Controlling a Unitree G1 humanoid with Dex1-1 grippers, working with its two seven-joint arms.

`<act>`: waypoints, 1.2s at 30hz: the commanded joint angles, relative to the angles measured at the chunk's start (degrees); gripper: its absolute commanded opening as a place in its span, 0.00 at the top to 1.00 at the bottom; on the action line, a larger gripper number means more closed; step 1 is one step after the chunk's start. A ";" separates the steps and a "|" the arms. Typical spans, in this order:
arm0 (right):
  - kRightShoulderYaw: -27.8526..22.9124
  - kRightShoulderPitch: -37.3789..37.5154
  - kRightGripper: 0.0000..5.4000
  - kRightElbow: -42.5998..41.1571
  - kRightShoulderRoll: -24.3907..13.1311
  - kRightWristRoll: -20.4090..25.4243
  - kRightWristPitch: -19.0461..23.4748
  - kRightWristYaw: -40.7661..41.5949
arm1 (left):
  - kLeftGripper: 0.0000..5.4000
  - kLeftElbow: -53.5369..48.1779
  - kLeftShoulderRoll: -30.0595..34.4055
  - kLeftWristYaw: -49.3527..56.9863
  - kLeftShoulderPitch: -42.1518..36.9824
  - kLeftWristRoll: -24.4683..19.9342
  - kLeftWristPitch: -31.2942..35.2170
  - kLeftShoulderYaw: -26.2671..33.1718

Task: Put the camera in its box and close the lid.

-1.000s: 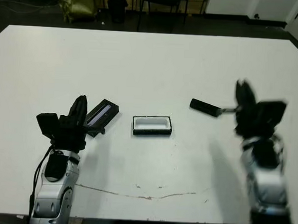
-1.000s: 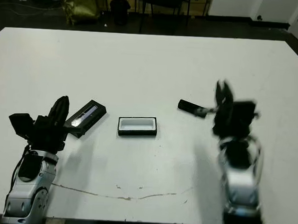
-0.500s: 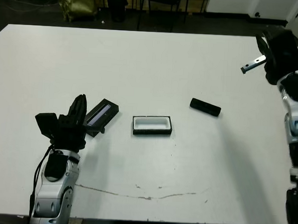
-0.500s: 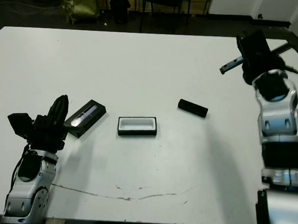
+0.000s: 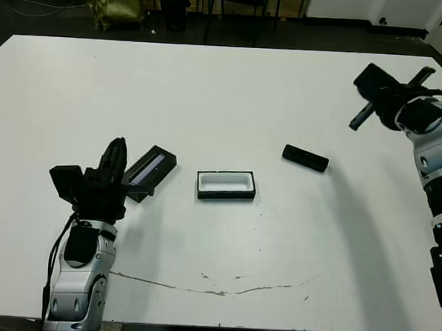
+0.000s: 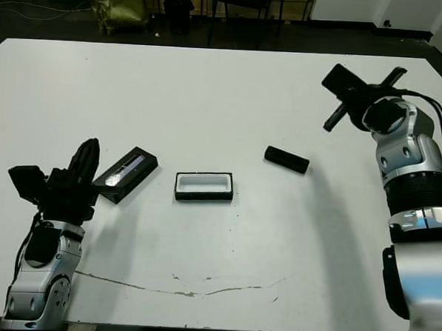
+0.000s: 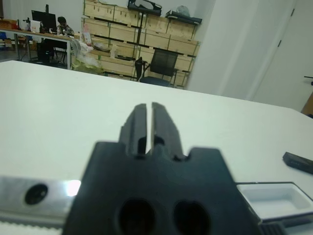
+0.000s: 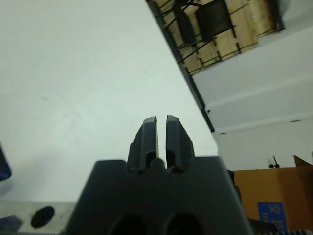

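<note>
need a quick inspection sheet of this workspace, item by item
surface: white table, thin brownish streak near the front edge
camera: camera lies flat right of the box, untouched
box: box open, white lining bare
lid: lid off, left of the box, striped side up
clutter: nothing seen
grippers: left gripper near the lid, fingers together; right gripper raised at the far right, fingers together, holding nothing
cables: black cable along the left arm
surroundings: chair, crate shelves, a seated person far off
</note>
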 commanded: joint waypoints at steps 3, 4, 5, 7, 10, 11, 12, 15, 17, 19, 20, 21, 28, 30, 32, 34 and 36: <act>2.34 1.15 1.00 0.68 -1.02 -1.25 -1.74 3.32 | 1.00 0.31 0.86 0.09 -0.12 0.65 0.62 0.29; 2.57 1.20 1.00 0.99 -1.17 -1.24 -2.53 3.87 | 1.00 0.10 0.95 0.11 -0.13 0.62 0.92 0.34; 2.96 1.12 1.00 1.34 -1.32 -1.41 -2.93 4.57 | 1.00 -0.20 1.06 0.11 -0.12 0.51 1.36 0.39; 4.55 0.95 1.00 1.48 -1.84 -2.92 -3.82 5.47 | 1.00 -0.77 1.29 0.10 -0.21 0.13 2.37 0.49; 6.60 0.37 1.00 1.96 -2.33 -4.87 -4.35 7.57 | 1.00 -1.19 1.89 0.20 -0.66 0.84 2.54 0.54; 7.08 0.22 1.00 2.20 -2.42 -5.43 -4.56 7.95 | 1.00 -1.26 2.06 0.27 -0.91 1.00 2.63 0.61; 7.22 0.31 1.00 2.19 -2.38 -5.69 -4.41 8.08 | 1.00 -1.38 2.25 0.28 -1.24 1.05 2.78 0.71; 6.87 0.74 1.00 2.00 -1.60 -5.27 -2.19 8.81 | 1.00 -2.01 2.60 0.25 -2.06 0.63 3.85 1.17; 6.62 1.40 1.00 1.36 -1.24 -4.88 -1.00 9.03 | 1.00 -2.82 2.68 0.46 -2.44 0.25 5.23 1.47; 6.62 2.18 1.00 0.50 -1.02 -4.93 0.17 8.84 | 1.00 -3.41 2.67 0.47 -2.70 -0.04 6.32 1.73; 6.63 2.57 1.00 0.24 -0.99 -4.95 0.38 8.63 | 1.00 -3.48 2.67 0.33 -2.83 -0.23 6.62 1.88; 6.54 2.97 1.00 0.26 -0.96 -4.76 0.18 8.41 | 1.00 -3.38 2.68 0.19 -2.96 -0.32 6.66 2.00; 7.17 4.39 1.00 0.58 -0.41 -5.53 0.51 7.58 | 1.00 -3.35 2.94 -0.13 -3.43 0.04 6.22 2.13; 7.49 4.27 1.00 1.38 -0.13 -5.51 0.70 8.22 | 1.00 -3.60 3.05 0.04 -3.58 0.06 6.53 2.19; 7.41 4.39 1.00 1.92 0.36 -5.27 1.33 8.27 | 1.00 -3.83 3.13 -0.05 -3.70 -0.36 6.85 2.28; 7.10 4.70 1.00 2.34 0.70 -4.72 1.07 8.23 | 1.00 -4.23 3.16 0.25 -3.74 -0.15 7.28 2.19; 7.06 4.90 1.00 2.55 0.76 -4.32 0.52 8.71 | 1.00 -4.23 3.09 0.04 -3.83 -0.42 7.19 2.21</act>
